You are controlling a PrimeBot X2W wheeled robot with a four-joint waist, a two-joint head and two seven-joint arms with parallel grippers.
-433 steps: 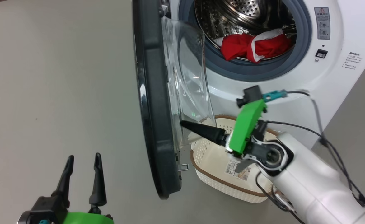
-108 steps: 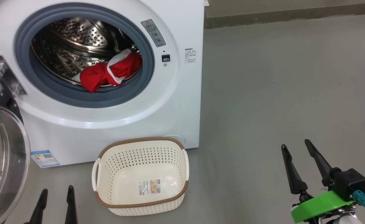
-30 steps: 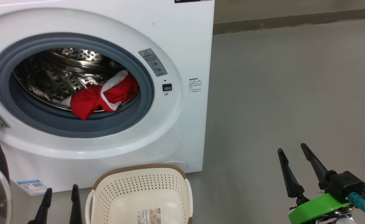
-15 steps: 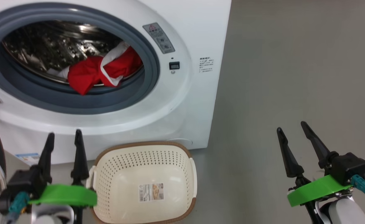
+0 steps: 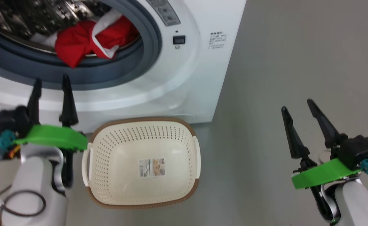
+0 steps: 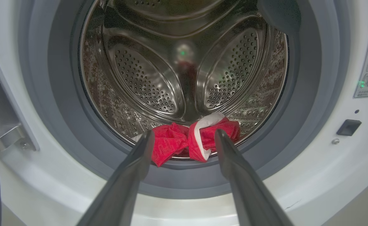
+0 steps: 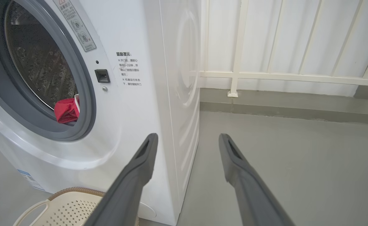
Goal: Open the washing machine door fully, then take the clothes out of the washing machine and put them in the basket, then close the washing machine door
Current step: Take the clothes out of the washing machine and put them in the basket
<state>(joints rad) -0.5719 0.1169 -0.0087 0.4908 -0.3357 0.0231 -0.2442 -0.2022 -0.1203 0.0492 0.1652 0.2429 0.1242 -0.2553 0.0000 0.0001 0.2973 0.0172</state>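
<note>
We're holding the left gripper (image 5: 51, 78) spread wide, clothes (image 6: 171, 144) sitting ahead of it, just behind the grey ring (image 6: 184, 185). Our right gripper (image 5: 297, 104) is hanging spread too, open floor (image 5: 296, 47) all around it.

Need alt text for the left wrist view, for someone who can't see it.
The open left gripper points at the red-and-white clothes lying at the front of the steel drum of the washing machine. A grey rubber ring frames the opening.
</note>
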